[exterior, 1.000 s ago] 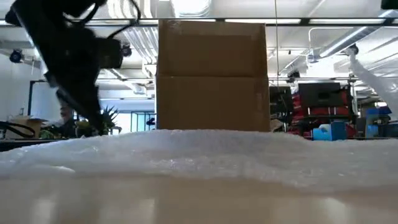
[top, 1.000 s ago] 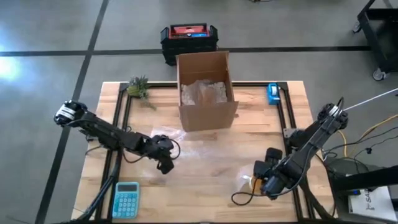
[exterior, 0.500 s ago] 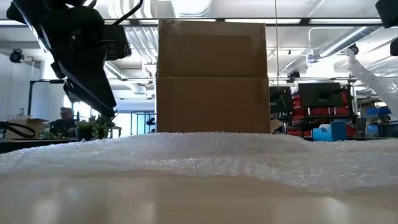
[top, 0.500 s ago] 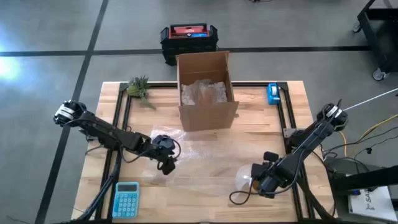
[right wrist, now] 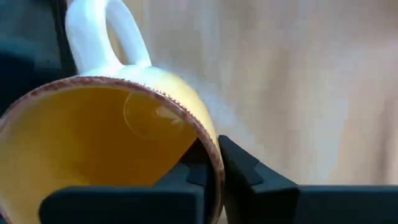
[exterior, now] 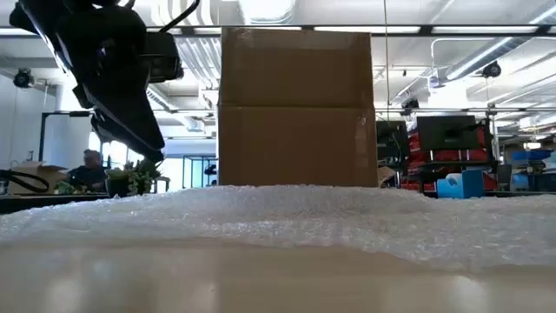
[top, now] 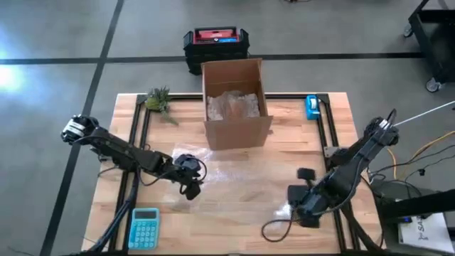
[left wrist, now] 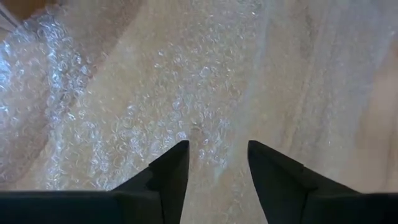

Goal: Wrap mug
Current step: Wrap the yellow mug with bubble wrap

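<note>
A mug (right wrist: 106,143), white outside and yellow inside, shows in the right wrist view with its mouth toward the camera and its handle (right wrist: 102,34) beyond. My right gripper (right wrist: 211,168) is shut on it near the table's near right (top: 297,208). A clear bubble-wrap sheet (top: 234,176) lies flat on the table's middle. My left gripper (left wrist: 217,162) stands open just over the sheet's left part (top: 190,185), with nothing between its fingers. My right gripper pinches the mug's rim (right wrist: 208,146) about a quarter turn round from the handle. One finger (right wrist: 186,180) is inside the mug and the other (right wrist: 249,174) outside. The mug is tipped, mouth toward the wrist; whether it rests on the table I cannot tell.
An open cardboard box (top: 237,103) with wrap inside stands at the far middle. A calculator (top: 144,227) lies at the near left, a small plant (top: 158,99) at the far left, a blue tape dispenser (top: 311,107) at the far right. A black-and-red case (top: 215,43) sits on the floor beyond.
My left gripper has risen a little over the sheet's left part. My right gripper has shifted slightly toward the table's left. A pale translucent strip that stood at the right edge of the low view has gone out of sight.
</note>
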Tool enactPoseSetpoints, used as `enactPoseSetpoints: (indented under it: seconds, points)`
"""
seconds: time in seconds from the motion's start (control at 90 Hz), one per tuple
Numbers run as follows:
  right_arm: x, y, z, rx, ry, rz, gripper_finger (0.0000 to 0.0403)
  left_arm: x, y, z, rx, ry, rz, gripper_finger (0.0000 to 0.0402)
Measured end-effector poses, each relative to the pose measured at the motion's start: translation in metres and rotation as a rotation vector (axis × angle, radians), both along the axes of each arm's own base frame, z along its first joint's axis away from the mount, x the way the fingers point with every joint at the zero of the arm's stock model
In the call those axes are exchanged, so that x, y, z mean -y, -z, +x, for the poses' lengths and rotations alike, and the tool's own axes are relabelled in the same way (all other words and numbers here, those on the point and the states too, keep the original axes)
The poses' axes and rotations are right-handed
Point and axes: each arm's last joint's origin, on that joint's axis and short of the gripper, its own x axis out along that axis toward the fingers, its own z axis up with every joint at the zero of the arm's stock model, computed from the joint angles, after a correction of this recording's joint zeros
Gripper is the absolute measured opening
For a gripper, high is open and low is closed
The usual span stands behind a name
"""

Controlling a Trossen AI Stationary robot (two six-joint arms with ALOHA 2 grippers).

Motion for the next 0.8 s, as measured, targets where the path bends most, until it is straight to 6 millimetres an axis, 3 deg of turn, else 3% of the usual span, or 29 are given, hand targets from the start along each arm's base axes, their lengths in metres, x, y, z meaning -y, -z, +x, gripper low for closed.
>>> enactPoseSetpoints:
  seconds: [0.1, 0.2, 0.444, 0.6, 0.8]
  points:
    - [0.010, -0.001, 0.027, 0.176, -0.003, -0.090, 0.0002, 0.000, 0.000, 0.000, 0.002, 0.000, -0.001, 0.0140]
    - [0.024, 0.009, 0.058, 0.234, -0.001, -0.137, 0.0002, 0.001, 0.000, 0.000, 0.003, 0.004, -0.002, 0.0134]
    - [0.065, 0.059, 0.123, 0.137, 0.026, -0.148, 0.0001, 0.002, 0.000, 0.000, 0.003, 0.010, -0.003, 0.0119]
    - [0.092, 0.094, 0.146, 0.005, 0.051, -0.095, 0.0001, 0.002, 0.000, 0.000, 0.003, 0.011, -0.004, 0.0111]
    - [0.112, 0.116, 0.161, -0.048, 0.092, -0.071, 0.0002, 0.002, 0.000, 0.000, 0.003, 0.011, -0.004, 0.0104]
